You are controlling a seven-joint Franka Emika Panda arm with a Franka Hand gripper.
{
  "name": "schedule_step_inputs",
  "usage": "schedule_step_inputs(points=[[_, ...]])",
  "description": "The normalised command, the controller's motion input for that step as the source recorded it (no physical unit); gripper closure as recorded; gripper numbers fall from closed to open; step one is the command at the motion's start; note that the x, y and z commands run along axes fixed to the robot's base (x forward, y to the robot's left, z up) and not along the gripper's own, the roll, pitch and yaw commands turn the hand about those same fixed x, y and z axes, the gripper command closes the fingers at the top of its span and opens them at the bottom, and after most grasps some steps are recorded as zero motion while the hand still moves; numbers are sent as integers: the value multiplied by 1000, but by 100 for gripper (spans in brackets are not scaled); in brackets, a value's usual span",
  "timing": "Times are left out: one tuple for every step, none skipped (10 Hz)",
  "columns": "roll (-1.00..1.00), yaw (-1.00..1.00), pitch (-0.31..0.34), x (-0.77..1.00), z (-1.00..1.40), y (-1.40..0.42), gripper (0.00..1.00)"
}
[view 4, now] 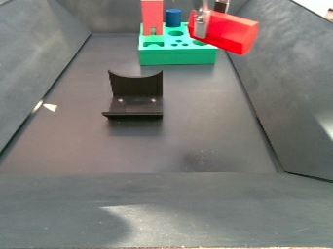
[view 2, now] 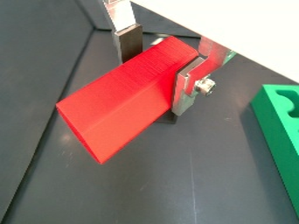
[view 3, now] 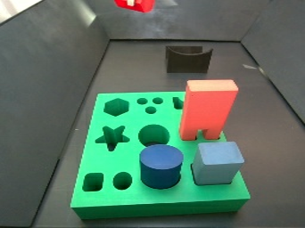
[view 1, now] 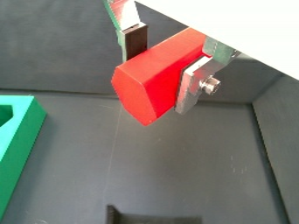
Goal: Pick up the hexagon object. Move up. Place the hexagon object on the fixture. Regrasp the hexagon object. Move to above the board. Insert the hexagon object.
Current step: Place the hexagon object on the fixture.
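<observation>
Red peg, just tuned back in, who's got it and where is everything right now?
The gripper has its jaws shut on the red peg and carries it in the air, well above the floor. In a side view the peg hangs off to one side of the fixture, which stands bare. The green board carries a salmon arch block, a blue cylinder and a grey-blue cube; its hexagon hole is open.

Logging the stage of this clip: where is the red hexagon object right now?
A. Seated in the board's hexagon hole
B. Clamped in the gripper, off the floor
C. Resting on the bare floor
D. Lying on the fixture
B: in both wrist views the gripper fingers clamp the hexagon object above the floor; the fixture is bare.
</observation>
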Motion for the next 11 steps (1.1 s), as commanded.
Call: schedule_step_inputs(points=[[-183,-1000,-71,1000,-65,-136,100],[-195,-1000,-75,1000,-58,-118,100],[-210,-1000,-78,1000,-52,-92,100],[-232,-1000,-82,1000,-46,-70,100],[-247,-1000,-84,1000,-38,-52,100],[-263,-1000,-86,924,-30,-31,100],[-287,-1000,-89,801,-18,-16,100],[-328,-1000,-91,643,-9,5,100],[-357,-987,-91,530,-5,14,100],[-307,-734,-76,424,-1,20,100],[-243,-497,-63,319,-4,28,100]])
